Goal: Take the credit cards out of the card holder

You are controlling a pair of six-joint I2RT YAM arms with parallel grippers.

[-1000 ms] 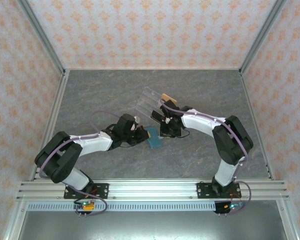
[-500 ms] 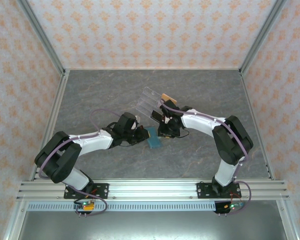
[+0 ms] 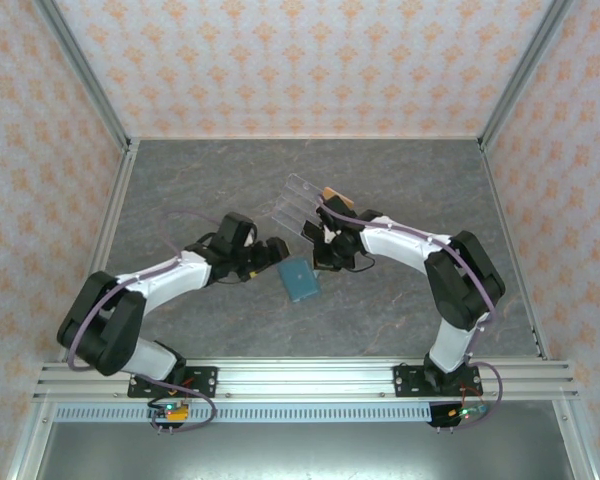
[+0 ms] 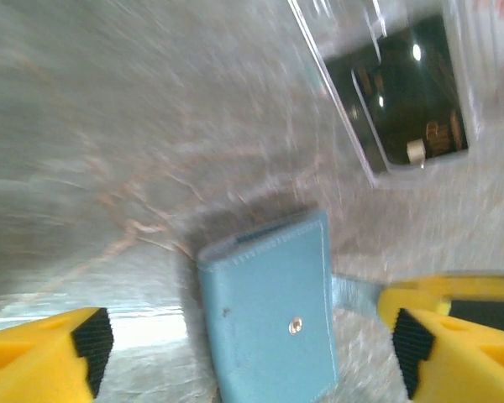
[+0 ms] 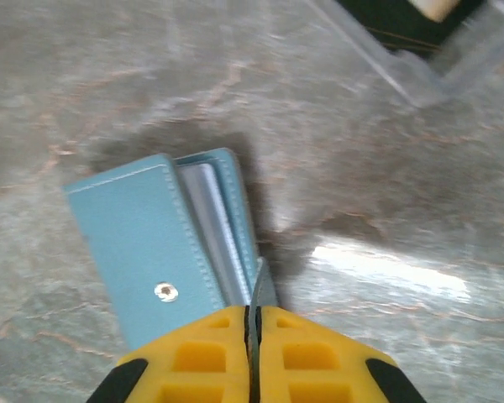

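– Teal holder [image 3: 299, 279] is lying flat on the grey stone table [image 3: 180, 180], mid-table between the two grippers, right? How are the edges sitting?

– Yep. From the right wrist it's gaping a bit along one long edge. Pale cards [image 5: 203, 210] are peeking out between the panels, and the snap stud [image 5: 165, 291] is facing up. The right gripper [image 5: 252, 332] is pinching fully closed on a thin blue-grey edge at the holder's right-hand side.

– And the left gripper [image 4: 248, 340]?

– Its jaws are standing wide and gripping nothing, with both fingers hanging to the left of the holder. That view is coming out blurry, so I can't tell if anything is touching.

– Room to move?

– Bare table is stretching out on the near side and off to the left. The clear stand [image 3: 298, 203] is sitting just beyond the holder with a dark card [image 4: 412, 101] showing through it, so the far side is looking tight.
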